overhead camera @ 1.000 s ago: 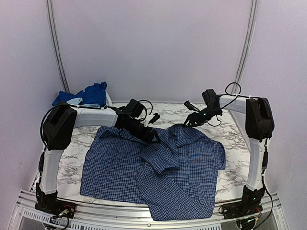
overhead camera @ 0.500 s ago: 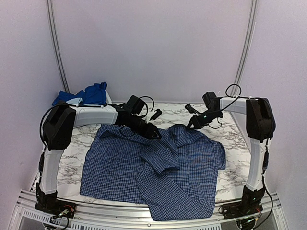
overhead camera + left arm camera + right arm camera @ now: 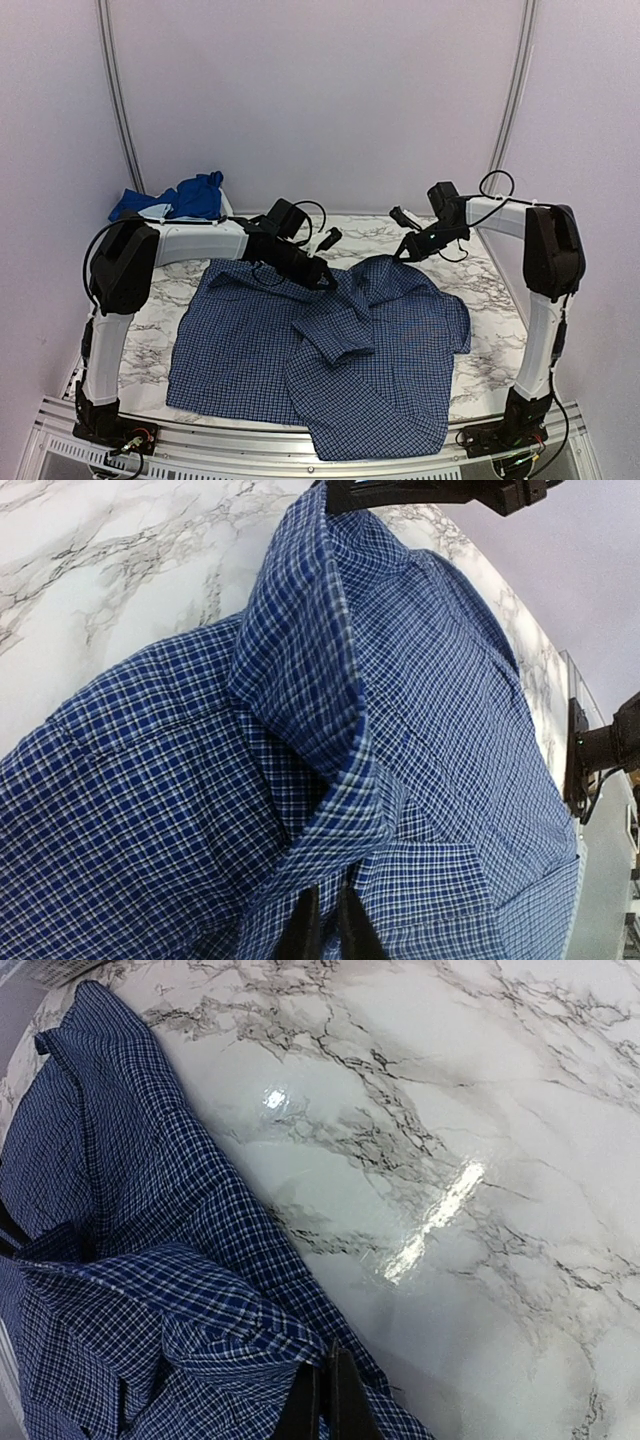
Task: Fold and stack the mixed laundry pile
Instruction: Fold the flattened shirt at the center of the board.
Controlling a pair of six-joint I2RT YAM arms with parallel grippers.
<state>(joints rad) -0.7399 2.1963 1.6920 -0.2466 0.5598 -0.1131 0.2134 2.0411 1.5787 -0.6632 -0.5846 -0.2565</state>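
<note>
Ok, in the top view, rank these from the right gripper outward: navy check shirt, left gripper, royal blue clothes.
1. navy check shirt: its far edge is pinched in the right gripper.
2. left gripper: to the left, at the shirt's collar.
3. royal blue clothes: far-left corner, farthest.

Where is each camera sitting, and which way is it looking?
Top view: up high behind the arms, looking down at the checked shirt on the marble table; left arm and right arm show.
Left wrist view: on the left arm, looking along the shirt's collar; its own jaws show at the bottom, pinching cloth.
Right wrist view: on the right arm, looking down at the shirt's edge and bare marble; its own jaws show, shut on cloth.
Both wrist views share the shirt and table.
</note>
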